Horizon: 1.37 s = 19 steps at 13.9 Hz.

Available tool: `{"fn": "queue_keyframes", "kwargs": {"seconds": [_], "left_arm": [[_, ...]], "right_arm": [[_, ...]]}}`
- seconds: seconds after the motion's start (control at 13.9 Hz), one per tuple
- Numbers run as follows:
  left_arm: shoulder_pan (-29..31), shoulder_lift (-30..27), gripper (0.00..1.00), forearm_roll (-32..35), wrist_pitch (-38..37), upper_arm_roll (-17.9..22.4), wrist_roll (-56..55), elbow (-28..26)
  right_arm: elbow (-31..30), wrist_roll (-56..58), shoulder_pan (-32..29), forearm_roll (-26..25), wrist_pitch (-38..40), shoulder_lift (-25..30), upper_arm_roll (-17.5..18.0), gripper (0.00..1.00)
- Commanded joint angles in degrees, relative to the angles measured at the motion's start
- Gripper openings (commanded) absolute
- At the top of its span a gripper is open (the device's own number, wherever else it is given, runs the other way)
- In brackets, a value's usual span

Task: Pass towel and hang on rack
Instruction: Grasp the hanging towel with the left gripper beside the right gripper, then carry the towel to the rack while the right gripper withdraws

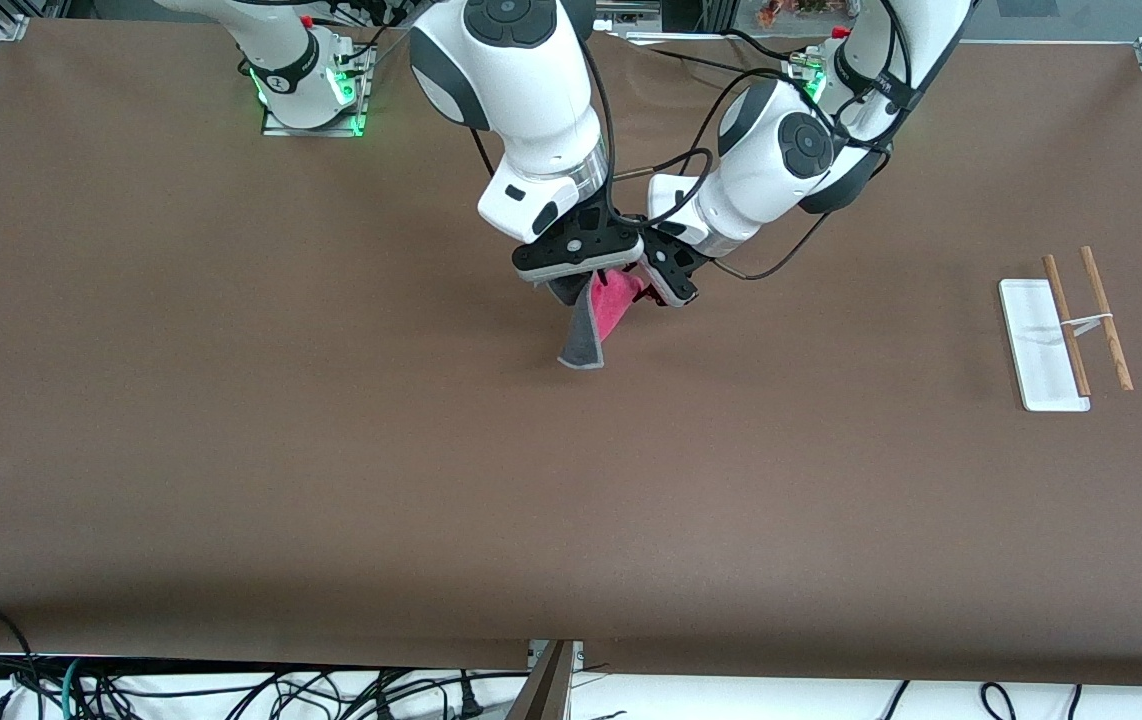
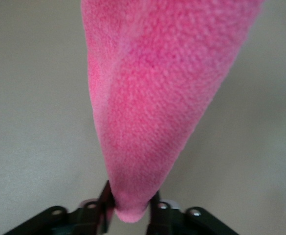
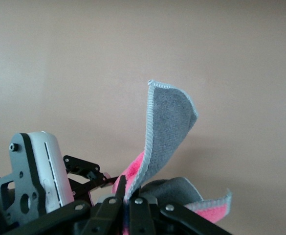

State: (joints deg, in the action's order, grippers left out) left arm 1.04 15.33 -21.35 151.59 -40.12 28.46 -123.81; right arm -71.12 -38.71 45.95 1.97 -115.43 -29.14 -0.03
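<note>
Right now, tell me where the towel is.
The towel hangs in the air over the middle of the table, pinched between the right end effector and the left end effector, well away from the rack at the left arm's end.

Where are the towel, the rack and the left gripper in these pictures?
towel (image 1: 599, 318): front view, on its hanging fold.
rack (image 1: 1036, 345): front view, on its bare white base.
left gripper (image 2: 131, 208): left wrist view, between its fingertips, closed on the towel.

light: bright, even | shadows: faint | left wrist: close towel (image 2: 152, 98) blurred
</note>
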Motion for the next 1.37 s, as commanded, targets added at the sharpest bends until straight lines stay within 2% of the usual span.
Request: {"fn": "queue_keyframes", "kwargs": {"seconds": [0.0, 0.43, 0.5, 0.58, 0.65, 0.86, 1.01, 1.3], "left_arm": [[0.54, 0.58, 0.00, -1.68, 0.37, -0.31, 1.16, 0.85], [2.20, 0.23, 0.00, -1.77, 0.37, -0.22, 0.36, 0.94], [2.82, 0.14, 0.00, -1.77, 0.37, -0.31, 0.45, 0.94], [3.09, -0.04, 0.00, -1.77, 0.28, -0.31, 0.37, 0.94], [3.44, -0.13, 0.00, -1.77, 0.11, -0.31, 0.28, 0.94], [4.05, -1.26, 0.00, -1.86, -0.85, -0.31, -0.16, 0.94], [6.33, -3.45, 0.00, -1.86, -4.01, -0.31, -0.87, 1.38], [16.50, -7.23, 0.00, -2.12, -16.56, -0.31, -0.43, 3.05]], "right_arm": [[1.69, -0.57, 0.37, 0.14, 0.91, -0.39, -0.33, 0.00], [2.74, -0.31, 0.11, 0.05, 0.99, -0.39, -0.41, 0.01], [2.74, -0.40, 0.02, 0.05, 0.99, -0.39, -0.41, 0.10], [2.74, -0.40, 0.02, 0.05, 0.99, -0.39, -0.41, 0.58], [2.74, -0.48, -0.07, -0.04, 1.08, -0.31, -0.50, 0.99], [2.74, -0.40, -0.24, -0.04, 1.08, -0.22, -0.85, 1.00], [2.74, -0.31, -1.03, -0.21, 0.99, -0.30, -0.94, 1.00], [2.66, 5.48, -6.12, -0.57, 1.43, -0.30, -0.85, 1.00]]}}
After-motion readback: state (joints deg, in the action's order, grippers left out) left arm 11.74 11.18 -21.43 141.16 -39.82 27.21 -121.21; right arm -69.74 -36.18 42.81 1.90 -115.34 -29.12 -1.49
